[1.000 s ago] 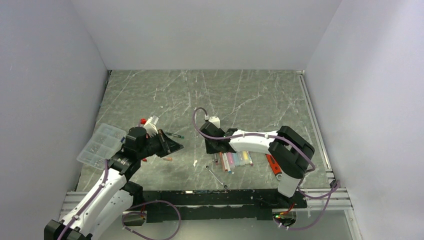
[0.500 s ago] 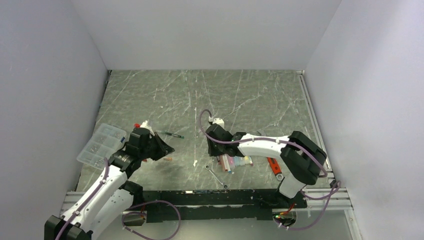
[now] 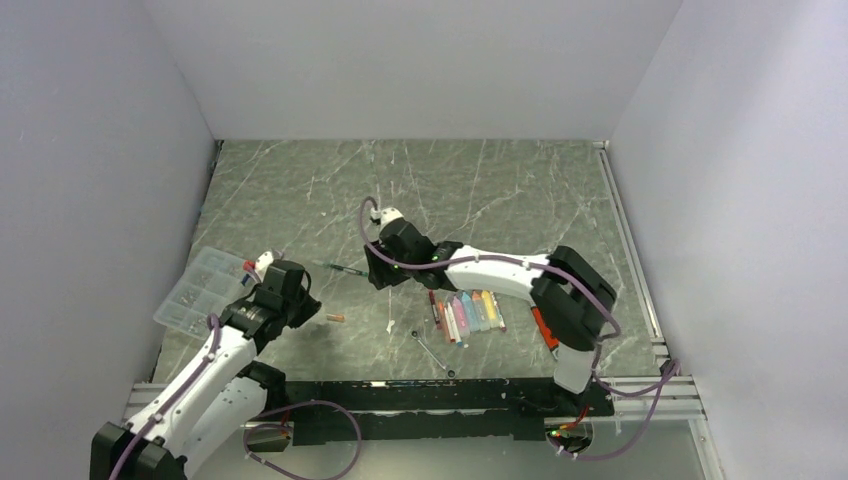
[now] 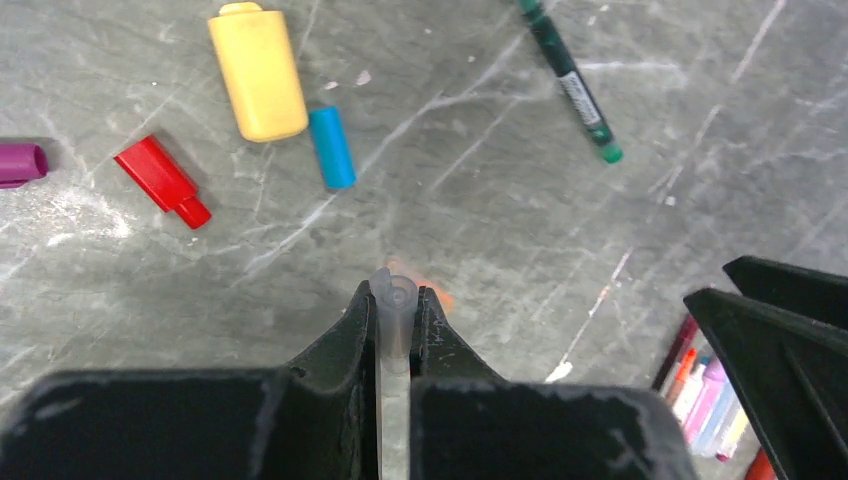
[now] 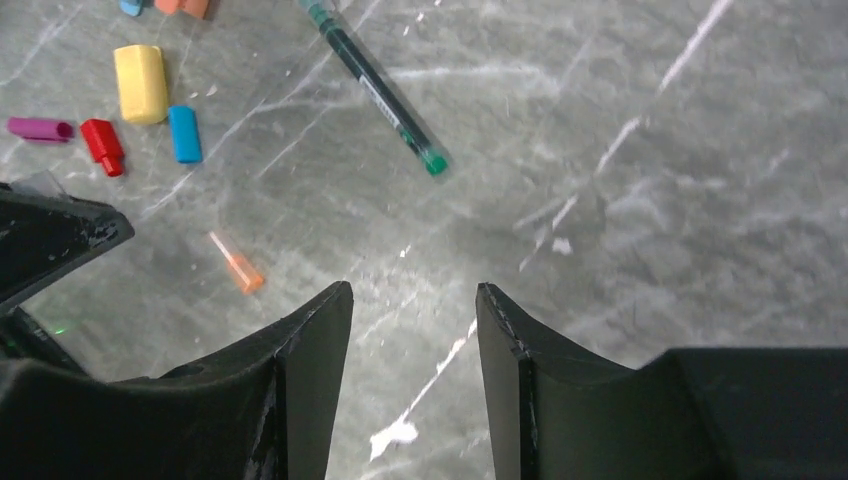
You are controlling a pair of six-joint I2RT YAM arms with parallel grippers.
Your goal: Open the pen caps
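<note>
Swinging away from the row of highlighters (image 3: 468,312), the right gripper (image 5: 412,300) is now hovering over the table (image 3: 300,190) just short of the green pen (image 5: 378,88), its fingers standing well apart and holding nothing. The left gripper (image 4: 393,305) is drawing back toward the plastic box (image 3: 200,288), its fingers pinching a clear plastic tube (image 4: 392,325). Beyond it are lying a yellow cap (image 4: 258,70), a blue cap (image 4: 331,147) just beside that, a red cap (image 4: 162,181) and a purple cap (image 4: 20,163).

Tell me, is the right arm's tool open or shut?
Open. The right tool has its two fingers apart, with only bare table showing between them.
</note>
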